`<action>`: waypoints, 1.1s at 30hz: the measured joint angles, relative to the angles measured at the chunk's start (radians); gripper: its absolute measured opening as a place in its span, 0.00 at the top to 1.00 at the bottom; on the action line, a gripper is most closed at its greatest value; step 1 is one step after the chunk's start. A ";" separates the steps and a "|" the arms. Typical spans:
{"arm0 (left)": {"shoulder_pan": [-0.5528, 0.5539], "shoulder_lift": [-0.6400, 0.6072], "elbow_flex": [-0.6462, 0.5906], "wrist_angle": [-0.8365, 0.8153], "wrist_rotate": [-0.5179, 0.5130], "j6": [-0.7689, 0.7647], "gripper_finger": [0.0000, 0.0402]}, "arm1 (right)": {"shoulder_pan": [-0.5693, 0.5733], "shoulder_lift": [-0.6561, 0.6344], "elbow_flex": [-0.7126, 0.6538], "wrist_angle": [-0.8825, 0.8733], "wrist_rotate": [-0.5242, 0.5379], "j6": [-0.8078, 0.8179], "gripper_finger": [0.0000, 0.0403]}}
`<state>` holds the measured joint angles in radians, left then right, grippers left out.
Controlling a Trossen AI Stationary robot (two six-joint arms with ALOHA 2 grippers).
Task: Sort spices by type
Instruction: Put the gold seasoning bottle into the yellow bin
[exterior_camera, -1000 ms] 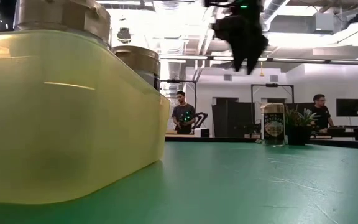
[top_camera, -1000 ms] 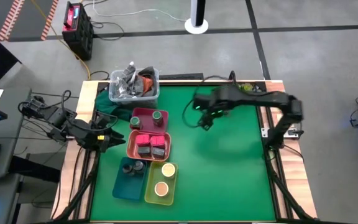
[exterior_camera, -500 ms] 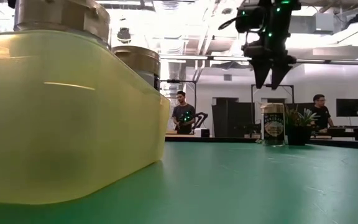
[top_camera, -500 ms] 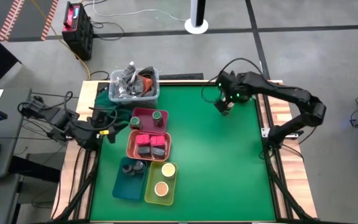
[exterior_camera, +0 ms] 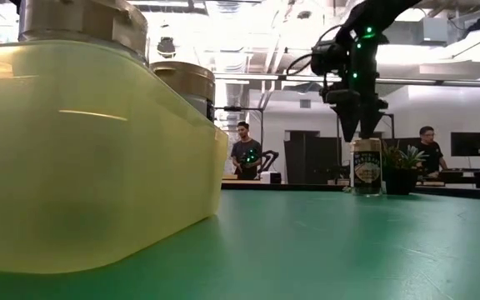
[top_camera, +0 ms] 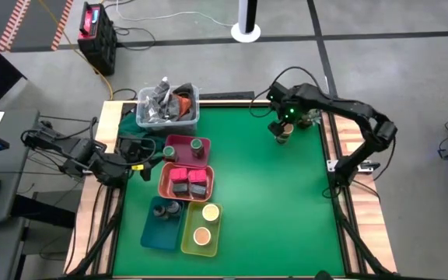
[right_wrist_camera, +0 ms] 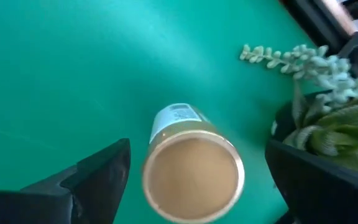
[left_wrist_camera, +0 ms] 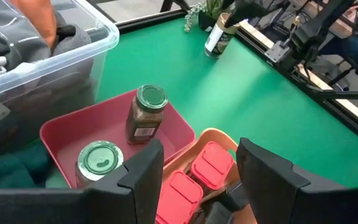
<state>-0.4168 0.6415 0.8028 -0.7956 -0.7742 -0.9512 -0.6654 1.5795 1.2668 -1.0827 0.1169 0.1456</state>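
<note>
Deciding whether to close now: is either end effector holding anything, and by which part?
Nothing is held. The right end effector stands open above the tan-topped jar, not touching it; the left end effector is empty.

table [top_camera: 271, 202]: green
jar [right_wrist_camera: 191, 165]: tan top
trays: pink [top_camera: 180, 148], salmon [top_camera: 165, 180], teal [top_camera: 155, 233], yellow-green [top_camera: 189, 235]
boxes [left_wrist_camera: 211, 163]: magenta-pink

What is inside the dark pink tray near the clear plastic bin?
The dark pink tray holds two jars with green lids, both upright; one sits near a corner. The left gripper's fingers cover the tray's near edge.
</note>
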 joint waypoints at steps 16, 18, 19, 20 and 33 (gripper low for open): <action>0.000 -0.001 0.000 -0.002 0.000 0.052 0.52 | 0.011 0.010 -0.194 0.203 -0.048 0.003 0.03; 0.000 -0.001 0.000 -0.002 0.000 0.052 0.52 | 0.007 0.010 -0.195 0.225 -0.049 0.003 0.06; 0.000 -0.001 0.000 -0.002 0.002 0.052 0.52 | 0.002 0.010 -0.195 0.233 -0.049 0.003 0.07; 0.000 -0.001 0.000 -0.002 0.006 0.052 0.52 | -0.001 0.011 -0.195 0.233 -0.049 0.002 0.09; 0.000 -0.001 0.000 -0.003 0.010 0.053 0.52 | 0.049 0.012 -0.183 0.174 -0.075 0.017 0.25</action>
<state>-0.4168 0.6403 0.8028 -0.7986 -0.7643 -0.8982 -0.6164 1.5912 1.0836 -0.9084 0.0423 0.1626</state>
